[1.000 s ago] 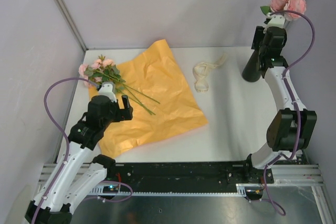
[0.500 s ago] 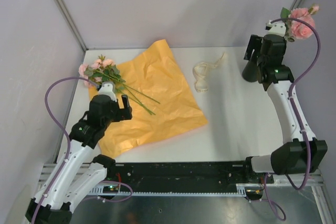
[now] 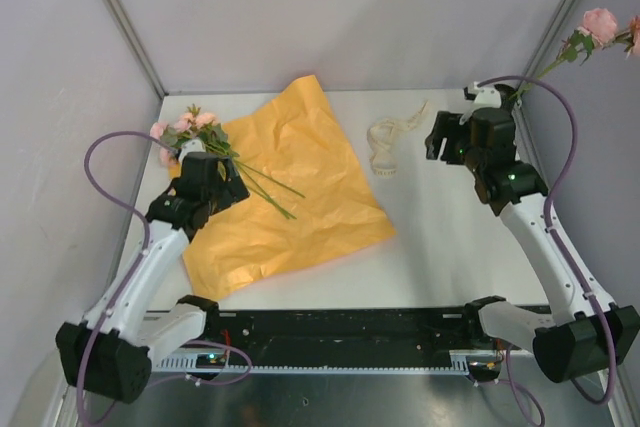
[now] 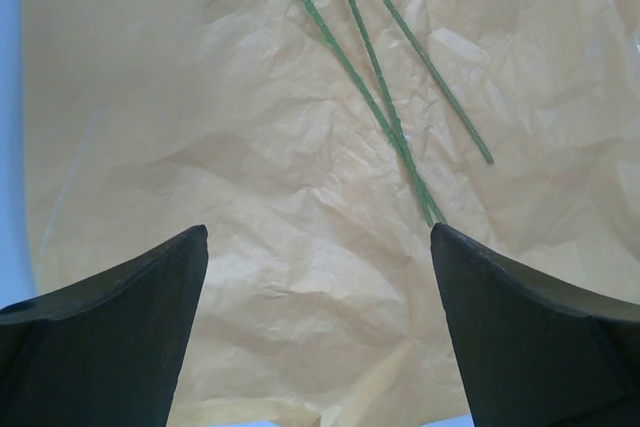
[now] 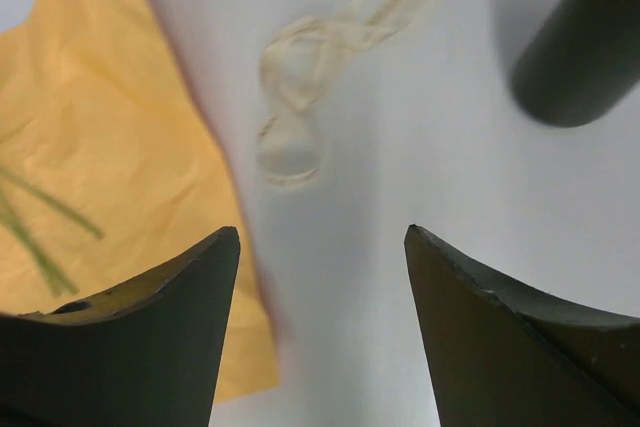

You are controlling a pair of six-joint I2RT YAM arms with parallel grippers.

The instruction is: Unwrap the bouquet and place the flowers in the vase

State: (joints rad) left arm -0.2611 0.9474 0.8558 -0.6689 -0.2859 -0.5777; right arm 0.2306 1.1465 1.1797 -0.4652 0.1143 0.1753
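Along the near edge of the table [image 3: 430, 237], on its left half, a crumpled orange-yellow paper [image 3: 310, 217] begins. It is spread flat and reaches back almost to the far edge. Above the paper's left part hangs the left gripper [image 3: 222, 187], its fingers spread wide with nothing between them. Its wrist view shows only bare paper in the gap, with the cut ends of thin green stems just beyond the fingertips, nearer the right finger.

Those stems belong to the flowers [image 3: 185, 129], which lie on the paper. Their pink blooms sit close to the table's far left corner, at the sheet's left edge, and their stems slant back toward the middle of the sheet. Three stems show there, splayed a little apart.

Farther back on the right half, the right gripper [image 3: 445, 139] hovers over bare table, its jaws apart and empty. A cream ribbon [image 5: 300, 97] lies in loose loops on the table, just off the paper's right edge and near the middle of the far edge.

Right of the ribbon, toward the far right corner, stands the vase [image 5: 580, 37], dark and plain. From overhead the right arm hides it, and only the wrist view shows its side. A tall stem [image 3: 600, 23] rises from behind that arm, carrying a pink bloom high above the far right corner. Its lower end is hidden, so I cannot tell whether it sits in the vase.
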